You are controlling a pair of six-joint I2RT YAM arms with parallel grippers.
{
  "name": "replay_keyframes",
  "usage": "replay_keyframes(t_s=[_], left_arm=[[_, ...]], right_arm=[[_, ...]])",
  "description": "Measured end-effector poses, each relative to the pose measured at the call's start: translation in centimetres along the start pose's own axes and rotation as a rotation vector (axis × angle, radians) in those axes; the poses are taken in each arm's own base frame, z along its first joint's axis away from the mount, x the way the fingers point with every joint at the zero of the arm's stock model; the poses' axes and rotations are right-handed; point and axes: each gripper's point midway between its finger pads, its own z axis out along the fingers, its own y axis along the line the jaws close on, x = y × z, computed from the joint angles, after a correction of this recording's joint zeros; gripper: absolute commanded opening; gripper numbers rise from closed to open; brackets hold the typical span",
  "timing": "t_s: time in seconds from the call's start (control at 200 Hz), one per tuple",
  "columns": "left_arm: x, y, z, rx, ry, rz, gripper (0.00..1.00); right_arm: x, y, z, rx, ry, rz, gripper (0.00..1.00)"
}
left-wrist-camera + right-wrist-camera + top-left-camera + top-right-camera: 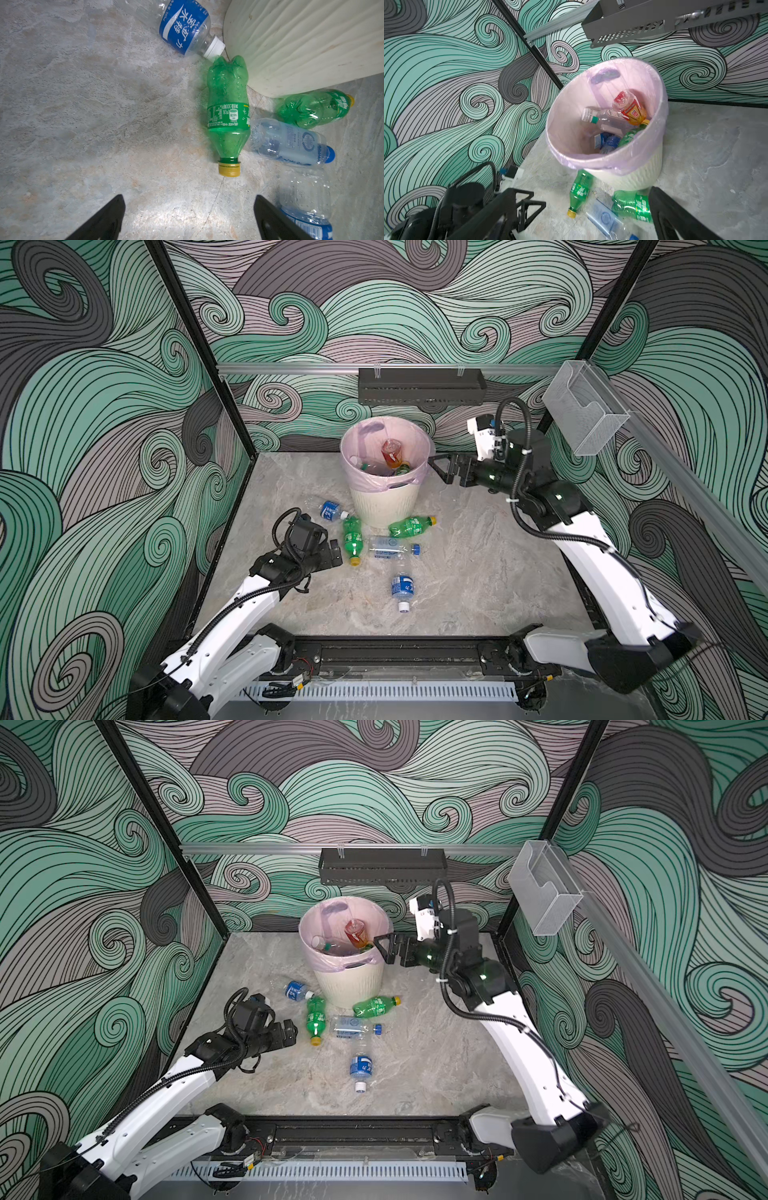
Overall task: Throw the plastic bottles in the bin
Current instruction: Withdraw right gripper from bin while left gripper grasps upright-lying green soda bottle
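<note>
Right wrist view: we log orange bottle point(632, 110) lying inside bin point(643, 172) among others. Beside rim, right gripper point(438, 469) spread wide, empty. We log left gripper point(189, 199) likewise spread, empty, low over floor point(478, 572); five bottles point(352, 537) lie there near bin base.

Left wrist view: bin point(291, 41) and nearest blue-labelled bottle point(305, 197) cut by edge; right wrist view: bottles point(608, 141) deep in bin overlapped, count unclear
</note>
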Motion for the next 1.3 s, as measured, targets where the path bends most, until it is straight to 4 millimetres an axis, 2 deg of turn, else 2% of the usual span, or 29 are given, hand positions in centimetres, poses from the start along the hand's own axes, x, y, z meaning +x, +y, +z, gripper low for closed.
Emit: replay_keyframes(t_s=[0.12,0.37,0.52,0.641,0.776,1.021,1.111,1.216,1.301], left_arm=[[-0.1,-0.5,0.8,0.01,0.008,-0.004,0.93],[0.0,-1.3,3.3,0.009,0.057,-0.012,0.92],[-0.6,-2.3,5.0,-0.003,0.098,-0.024,0.85],[-1.7,-3.7,6.4,0.003,0.128,-0.024,0.82],[-2.5,-4.9,8.1,0.013,0.146,-0.024,0.82],[-1.4,-4.8,11.0,-0.011,0.2,-0.022,0.81],[-1.0,-4.8,11.9,-0.011,0.216,-0.021,0.75],[-0.6,-4.7,12.6,-0.016,0.23,-0.019,0.62],[-0.6,-4.8,12.9,-0.01,0.228,-0.02,0.59]], right_arm=[[3.9,-1.5,-2.1,0.053,0.012,-0.004,1.0],[14.5,-7.0,-2.5,0.201,0.169,0.062,1.0],[18.3,-8.7,-3.0,0.253,0.22,0.113,1.0],[19.5,-9.3,-3.2,0.27,0.225,0.142,1.0],[19.7,-9.4,-3.0,0.272,0.22,0.158,1.0],[19.3,-9.4,-2.6,0.269,0.207,0.167,1.0],[19.4,-9.5,-2.5,0.269,0.204,0.17,1.0],[19.8,-9.7,-2.4,0.273,0.213,0.181,1.0],[19.9,-9.7,-2.4,0.276,0.216,0.186,1.0]])
